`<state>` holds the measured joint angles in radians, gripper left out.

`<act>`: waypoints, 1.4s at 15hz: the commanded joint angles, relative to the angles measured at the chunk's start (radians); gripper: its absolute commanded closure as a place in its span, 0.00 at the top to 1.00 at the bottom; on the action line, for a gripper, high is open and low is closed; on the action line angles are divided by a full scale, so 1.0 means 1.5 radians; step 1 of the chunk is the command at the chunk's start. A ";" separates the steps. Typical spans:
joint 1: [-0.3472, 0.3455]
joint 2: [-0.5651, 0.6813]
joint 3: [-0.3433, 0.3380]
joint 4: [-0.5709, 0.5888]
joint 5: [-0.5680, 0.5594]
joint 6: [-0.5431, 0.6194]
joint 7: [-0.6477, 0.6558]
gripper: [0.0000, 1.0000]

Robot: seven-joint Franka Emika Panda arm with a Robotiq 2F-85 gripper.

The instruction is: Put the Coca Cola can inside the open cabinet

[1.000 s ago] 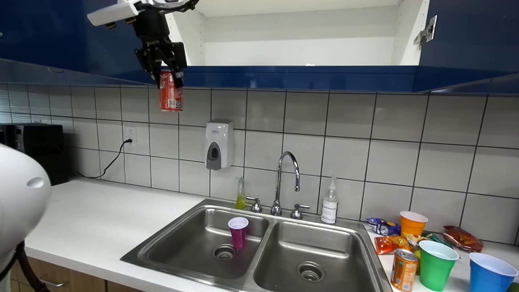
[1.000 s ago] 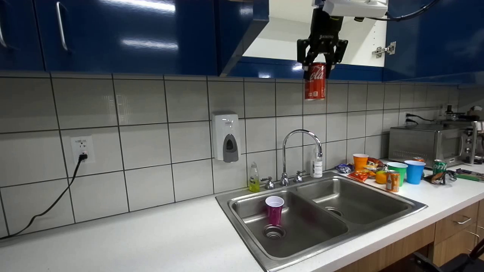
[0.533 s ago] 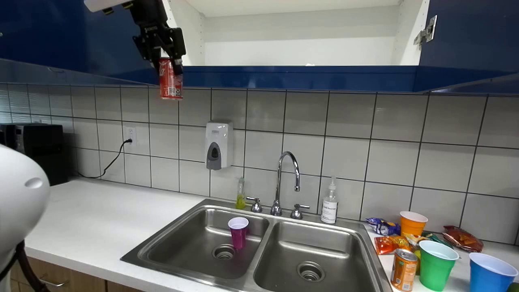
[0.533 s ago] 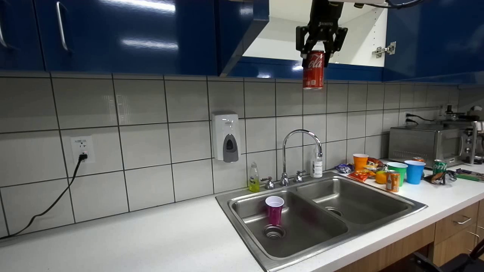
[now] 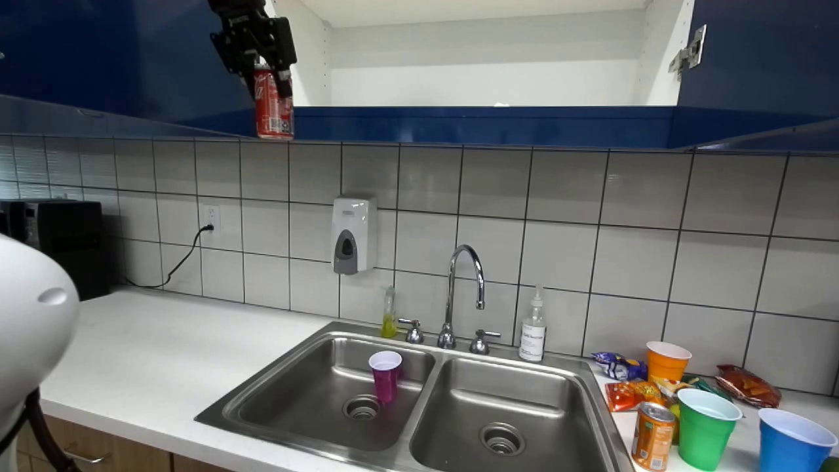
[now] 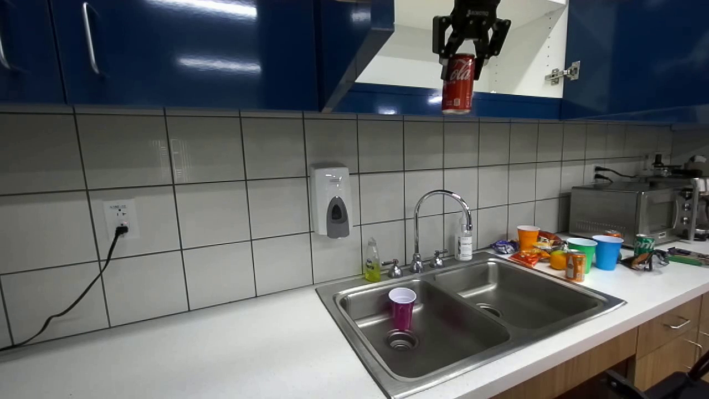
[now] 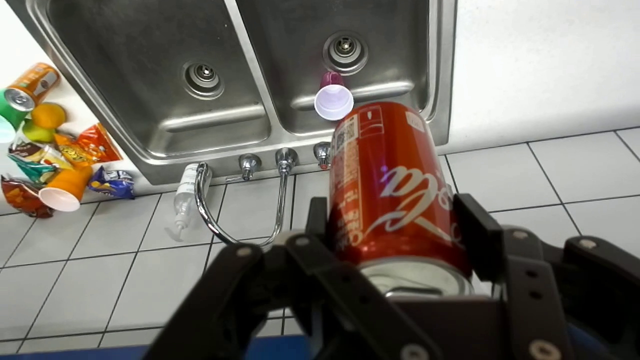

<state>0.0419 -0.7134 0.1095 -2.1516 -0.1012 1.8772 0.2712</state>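
Note:
The Coca Cola can [image 5: 274, 119] is red and upright, held high in front of the open cabinet [image 5: 485, 124]. In both exterior views the can [image 6: 457, 97] overlaps the cabinet's dark blue bottom edge [image 6: 388, 95], its base near that edge's lower border. My gripper [image 5: 269, 84] is shut on the can's upper part, fingers on both sides. In the wrist view the gripper [image 7: 395, 222] pinches the can [image 7: 387, 160] with its silvery top towards the palm. The cream interior shows behind the gripper [image 6: 462, 71]; its floor is hidden by the bottom edge.
An open blue door [image 6: 360, 50] juts out beside the opening; a hinge [image 5: 688, 56] shows at the opposite side. Below are a double sink [image 5: 419, 429] with a purple cup [image 5: 385, 377], a faucet [image 5: 452, 295] and a soap dispenser [image 5: 354, 233]. Cups and snacks stand beside the sink.
My gripper and the can have risen steadily; the can's base has gone from well below the cabinet's bottom edge to about level with its lower border. The grip looks unchanged.

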 commanded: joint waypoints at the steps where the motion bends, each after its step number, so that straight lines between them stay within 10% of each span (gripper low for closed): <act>1: -0.023 0.006 0.017 0.044 0.003 -0.029 0.015 0.39; 21: -0.036 0.012 0.019 0.116 0.001 -0.054 0.020 0.39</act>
<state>0.0169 -0.7129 0.1196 -2.0278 -0.1012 1.8285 0.2849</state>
